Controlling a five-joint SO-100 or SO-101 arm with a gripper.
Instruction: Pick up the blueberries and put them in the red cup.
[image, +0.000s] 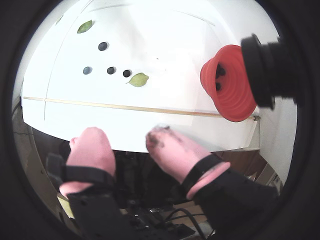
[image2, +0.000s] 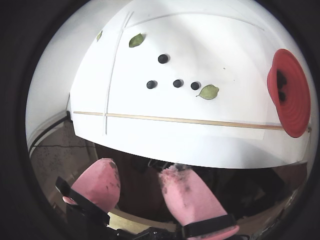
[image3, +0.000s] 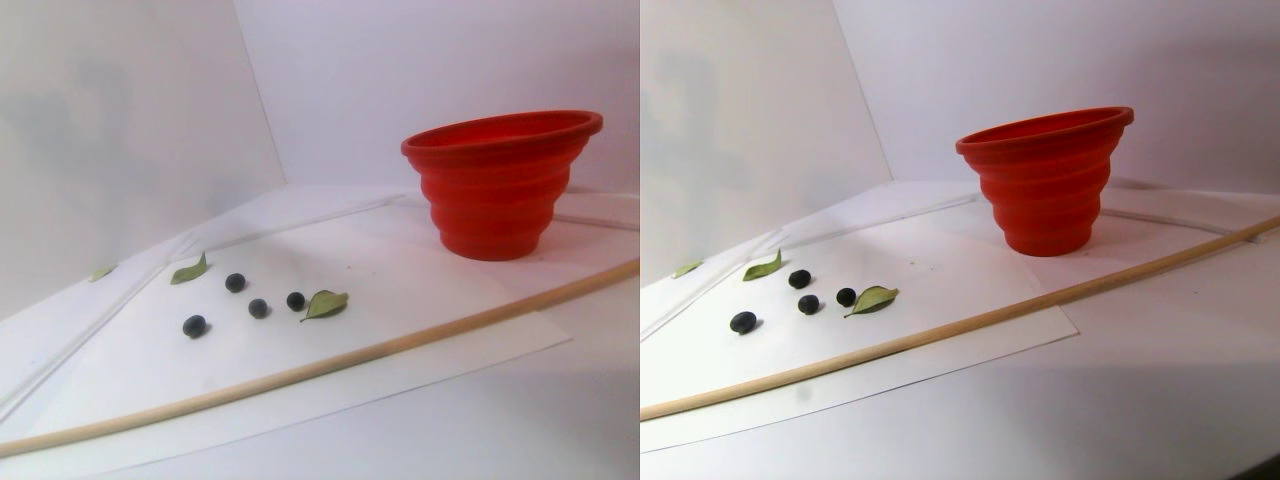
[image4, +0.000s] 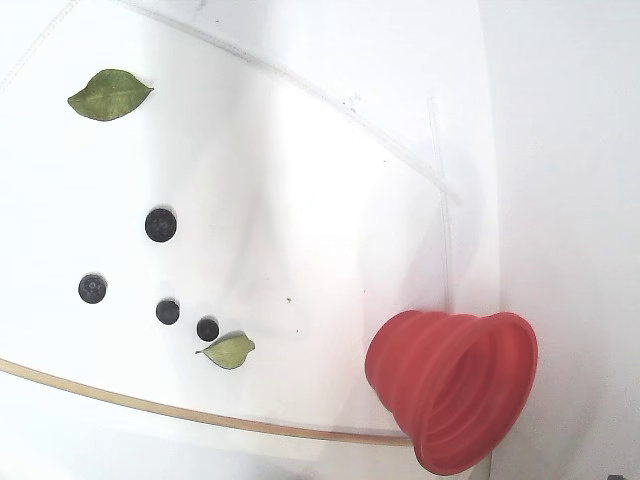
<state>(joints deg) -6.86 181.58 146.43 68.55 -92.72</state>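
Several dark blueberries (image4: 160, 224) lie loose on the white sheet, clustered left of centre in one wrist view (image: 111, 70) (image2: 177, 83) and in the stereo pair view (image3: 258, 308). The red cup (image4: 455, 385) stands upright to their right (image: 227, 85) (image2: 292, 100) (image3: 495, 190); dark shapes show inside it, and I cannot tell what they are. My gripper (image: 122, 137) (image2: 140, 167) is open, its pink fingers spread with nothing between them. It hangs off the near table edge, well back from berries and cup. It does not show in the stereo pair or fixed views.
Two green leaves lie near the berries, one right beside them (image4: 229, 350), one farther off (image4: 109, 94). A thin wooden stick (image3: 350, 355) (image: 125, 106) crosses the sheet between the berries and the near edge. A black camera body (image: 265, 70) juts in beside the cup.
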